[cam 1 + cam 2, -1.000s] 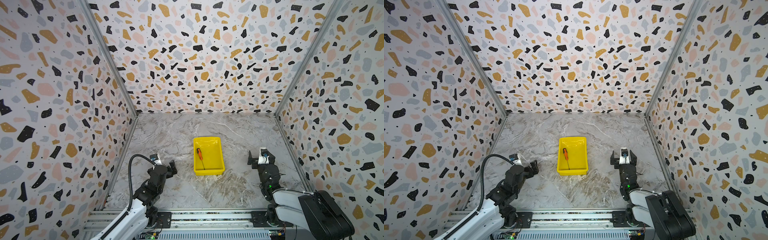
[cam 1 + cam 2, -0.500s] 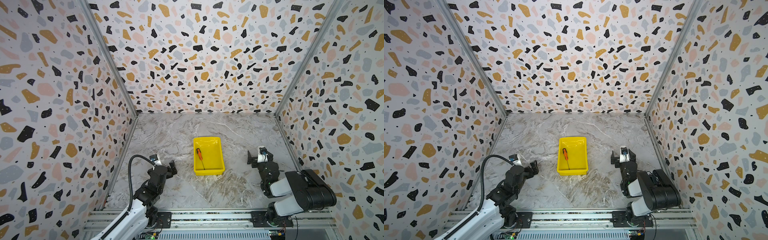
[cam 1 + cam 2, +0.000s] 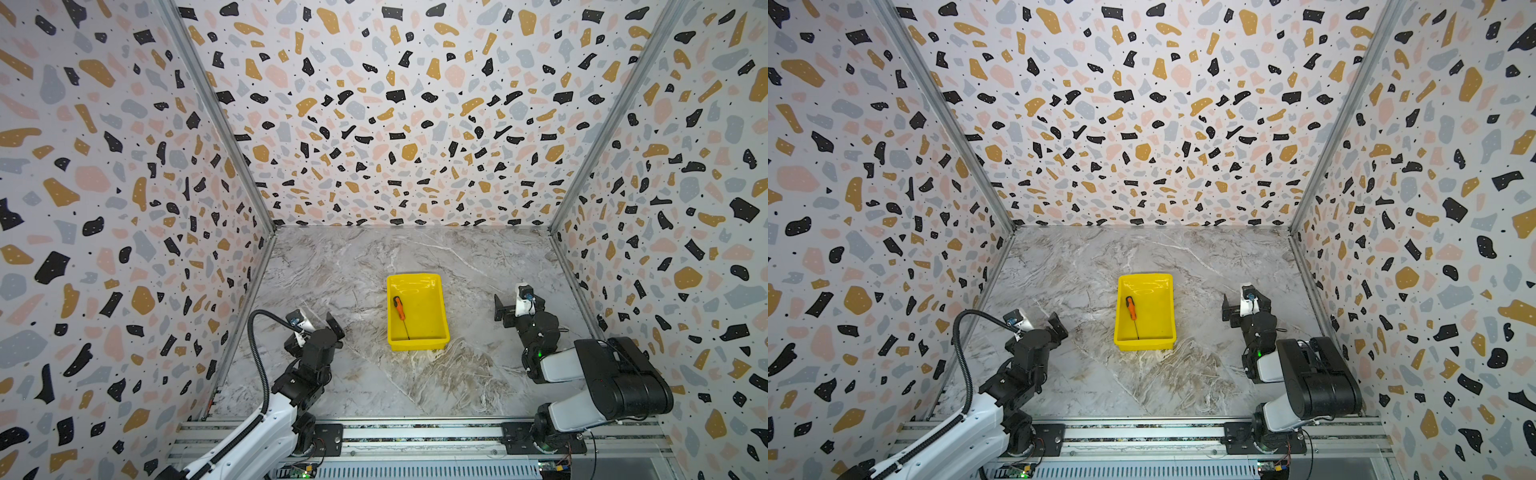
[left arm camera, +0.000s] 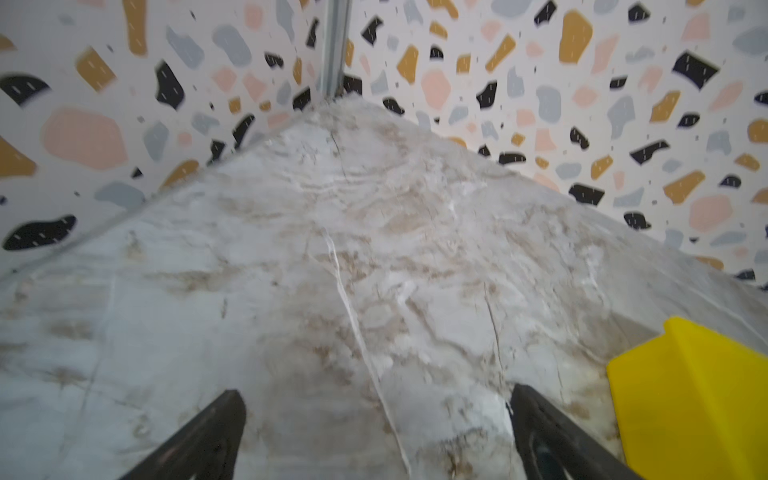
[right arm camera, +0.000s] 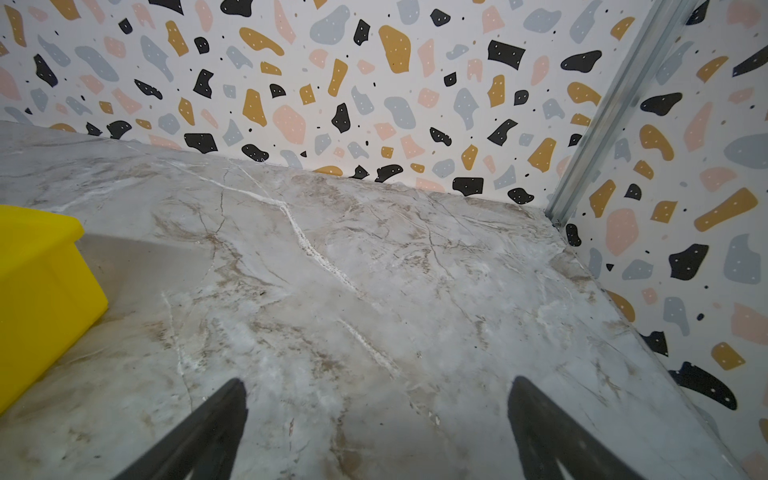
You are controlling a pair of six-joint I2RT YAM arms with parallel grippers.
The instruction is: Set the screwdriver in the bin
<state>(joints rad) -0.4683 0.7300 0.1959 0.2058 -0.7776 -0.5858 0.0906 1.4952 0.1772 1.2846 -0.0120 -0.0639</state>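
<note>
Screwdriver (image 3: pixel 400 309) lies flat inside the yellow bin (image 3: pixel 430 305), the job apparently done; left end effector (image 4: pixel 374 401) and right end effector (image 5: pixel 376 384) flank the bin, jaws apart, empty, well clear.

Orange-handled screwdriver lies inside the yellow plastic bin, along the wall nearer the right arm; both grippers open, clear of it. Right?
Wrong side. The orange-handled screwdriver lies inside the yellow plastic bin along the wall nearer the left arm, as both top views show. The left gripper and right gripper are open, clear of it.
</note>
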